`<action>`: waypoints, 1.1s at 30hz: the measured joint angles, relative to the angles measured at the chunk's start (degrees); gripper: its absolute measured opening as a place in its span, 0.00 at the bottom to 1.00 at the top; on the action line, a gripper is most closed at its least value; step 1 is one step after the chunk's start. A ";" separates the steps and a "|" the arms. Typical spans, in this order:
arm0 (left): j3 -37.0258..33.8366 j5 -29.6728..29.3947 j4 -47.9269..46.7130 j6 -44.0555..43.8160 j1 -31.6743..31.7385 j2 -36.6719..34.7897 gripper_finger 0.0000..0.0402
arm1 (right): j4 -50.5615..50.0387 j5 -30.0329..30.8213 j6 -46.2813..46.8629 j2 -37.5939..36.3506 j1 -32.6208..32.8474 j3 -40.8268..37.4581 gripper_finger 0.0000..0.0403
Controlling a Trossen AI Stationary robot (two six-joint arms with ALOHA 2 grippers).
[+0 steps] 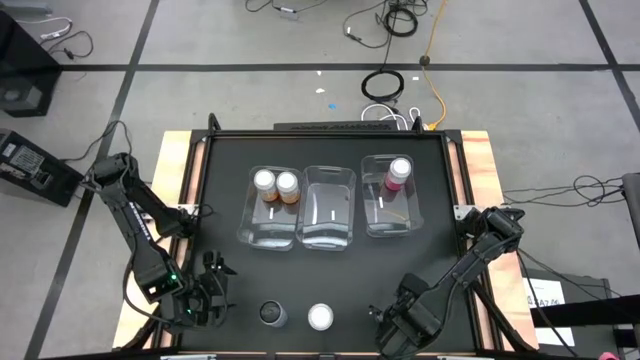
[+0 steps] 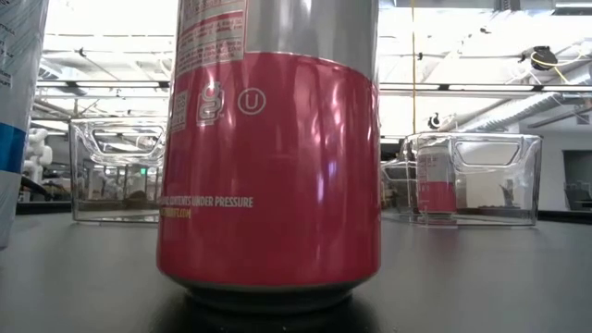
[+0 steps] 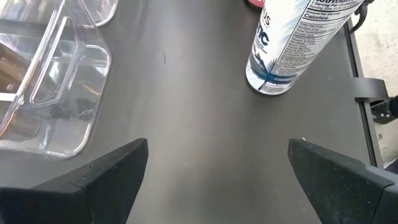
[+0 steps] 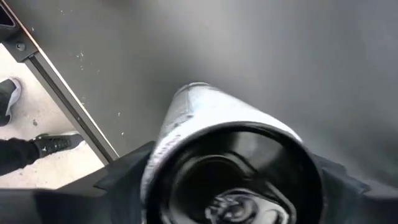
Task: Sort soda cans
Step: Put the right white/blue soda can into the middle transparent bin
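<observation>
Two orange cans (image 1: 275,184) stand in the left clear bin (image 1: 268,232), and a pink can (image 1: 399,172) stands in the right bin (image 1: 388,222). A white-and-blue can with a dark top (image 1: 272,314) (image 3: 280,50) and a pink can (image 1: 320,317) (image 2: 268,166) stand on the mat near the front edge. My left gripper (image 1: 208,296) (image 3: 217,168) is open and empty at the front left, facing the white-and-blue can. My right gripper (image 1: 398,322) is at the front right, shut on a pale can with a dark top (image 4: 230,174). My right gripper has the pale can's upper end between its two fingers, one on each side of the body (image 4: 163,155) just below the dark top. The fingers come from above, along the can. I cannot tell whether the can's base is on the mat.
The middle bin (image 1: 328,215) holds nothing. The mat's metal frame (image 4: 68,106) and the table's front right edge lie close to my right gripper. A person's shoe (image 4: 53,144) shows on the floor beyond that edge. Bare mat lies between the bins and the front cans.
</observation>
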 joint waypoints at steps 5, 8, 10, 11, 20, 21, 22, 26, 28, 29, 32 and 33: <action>0.00 0.00 -0.02 -0.02 0.00 0.00 0.98 | 0.15 2.01 0.01 0.00 0.01 0.00 0.65; 0.00 0.00 -0.02 -0.02 0.00 0.00 0.98 | 0.41 2.11 0.00 0.00 0.02 0.00 0.60; 0.00 0.00 -0.02 -0.02 0.00 0.00 0.98 | 0.50 2.15 0.00 -0.15 0.02 -0.04 0.60; 0.00 0.00 -0.02 -0.02 0.00 0.00 0.98 | 0.59 2.19 0.00 -0.20 0.01 -0.04 0.61; 0.00 0.00 -0.11 -0.02 0.00 0.00 0.98 | 0.93 2.28 0.92 -3.17 -0.80 -0.09 0.63; 0.00 0.00 -0.11 -0.02 0.02 0.00 0.98 | 0.92 2.34 1.19 -3.69 -1.15 -0.09 0.63; 0.00 -0.01 -0.11 -0.02 0.02 0.00 0.98 | 0.90 2.38 1.40 -4.23 -1.50 -0.09 0.63; 0.00 -0.02 -0.15 0.00 0.02 0.00 0.98 | 0.83 2.42 1.25 -6.94 -3.31 -0.09 0.63; 0.00 -0.02 -0.15 0.00 0.02 0.00 0.98 | 0.75 2.53 0.28 -8.54 -4.44 -0.09 0.63; 0.00 -0.02 -0.15 0.00 0.02 0.00 0.98 | 0.75 2.85 -0.21 -9.39 -5.08 -0.09 0.63; 0.00 -0.01 -0.15 0.00 0.02 0.00 0.98 | 0.76 5.05 -2.45 -12.21 -7.17 -0.09 0.63; 0.00 -0.02 -0.15 0.00 0.02 0.00 0.98 | 0.77 5.60 -3.28 -13.22 -7.85 -0.09 0.63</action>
